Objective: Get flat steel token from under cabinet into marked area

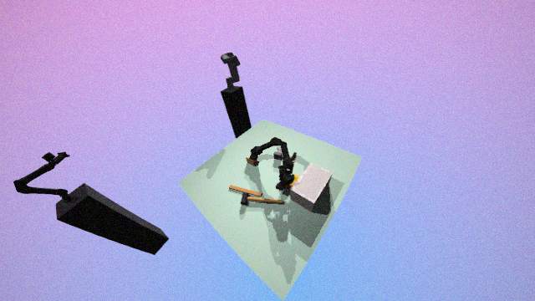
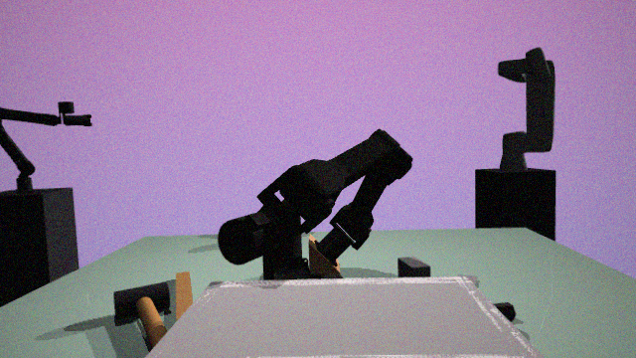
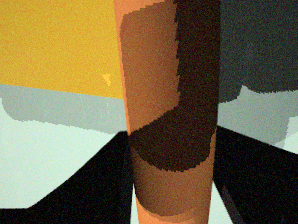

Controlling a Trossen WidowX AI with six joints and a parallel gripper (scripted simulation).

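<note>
My gripper (image 3: 165, 136) is shut on an orange-brown round wooden handle (image 3: 155, 75), which runs up through the wrist view between the black fingers. In the top view the gripper is low, beside the yellow marked area (image 1: 295, 180) (image 3: 50, 45) and just in front of the cabinet (image 1: 311, 184) (image 2: 348, 318). In the exterior view the cabinet hides the fingertips. The far end of the held handle is out of the wrist view. The token is not visible in any view, and the vent slots cannot be made out.
A black-headed mallet (image 1: 264, 200) (image 2: 141, 297) and a flat wooden strip (image 1: 245, 191) (image 2: 183, 293) lie at one side. A dark block (image 1: 277, 155) (image 2: 413, 267) stands on the other side, with a small black object (image 2: 506, 311) near the cabinet. Two other arms stand on pedestals beyond the table.
</note>
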